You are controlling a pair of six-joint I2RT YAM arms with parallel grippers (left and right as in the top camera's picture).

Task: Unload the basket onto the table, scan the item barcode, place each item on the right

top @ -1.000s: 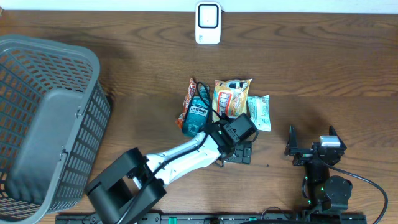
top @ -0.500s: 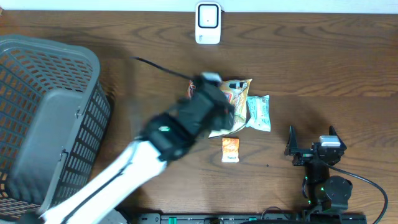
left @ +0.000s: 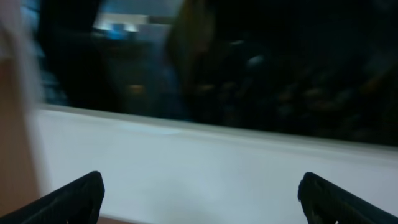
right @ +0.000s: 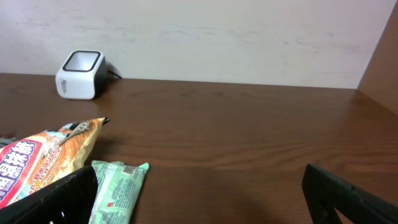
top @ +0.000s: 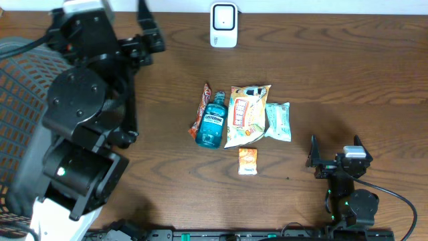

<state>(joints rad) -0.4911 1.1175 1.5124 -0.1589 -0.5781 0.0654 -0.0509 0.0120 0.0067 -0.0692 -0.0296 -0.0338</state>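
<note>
Several items lie mid-table: a blue Listerine bottle (top: 212, 124), an orange snack stick (top: 202, 109), a yellow snack bag (top: 246, 112), a green pack (top: 278, 121) and a small orange packet (top: 248, 161). The white barcode scanner (top: 223, 25) stands at the far edge. My left arm is raised high at the left, and its gripper (top: 146, 28) is open and empty, far from the items. The left wrist view is blurred, with the left gripper (left: 202, 205) holding nothing. My right gripper (top: 334, 155) rests open right of the green pack (right: 118, 190). Its wrist view shows the scanner (right: 81, 74).
A grey mesh basket (top: 13, 100) stands at the far left, mostly hidden behind my raised left arm. Bare wooden table lies between the items and the scanner. A wall runs along the table's far edge.
My left arm has lifted off the items and swung up and to the left, uncovering the small orange packet. The right arm has not moved.
</note>
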